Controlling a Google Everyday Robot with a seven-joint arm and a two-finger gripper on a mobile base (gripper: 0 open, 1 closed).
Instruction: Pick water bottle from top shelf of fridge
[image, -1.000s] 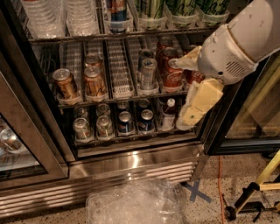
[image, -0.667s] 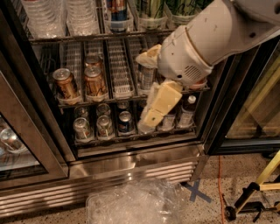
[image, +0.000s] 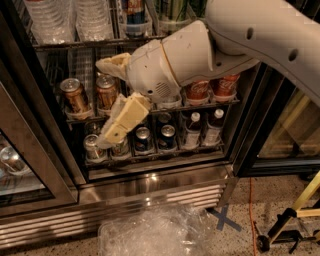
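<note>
Gripper has swung left across the open fridge: a second ago it hung on the right in front of the red cans, a bit later mid-rack, now it is over the left-centre lanes, in front of the brown soda cans. The white arm now fills more of the upper right and hides much of the middle rack. Fingers are spread wide, one cream pad high and one low, nothing between them, same spread as in both earlier shots. The water bottle stands upright on the top shelf, far left, with more clear ribbed bottles just beside it; none has shifted. So the sideways move brings the hand under the bottle lanes, but it sits at middle-rack level, below the top shelf and apart from the bottles. Grasp not yet begun, my read is the approach stage, with the hand needing to rise and reach in next. Risk: the lower finger is close to the cans and could clip them on the way up. The small dark-labelled bottles on the bottom rack and the plastic wrap on the floor are unchanged
</note>
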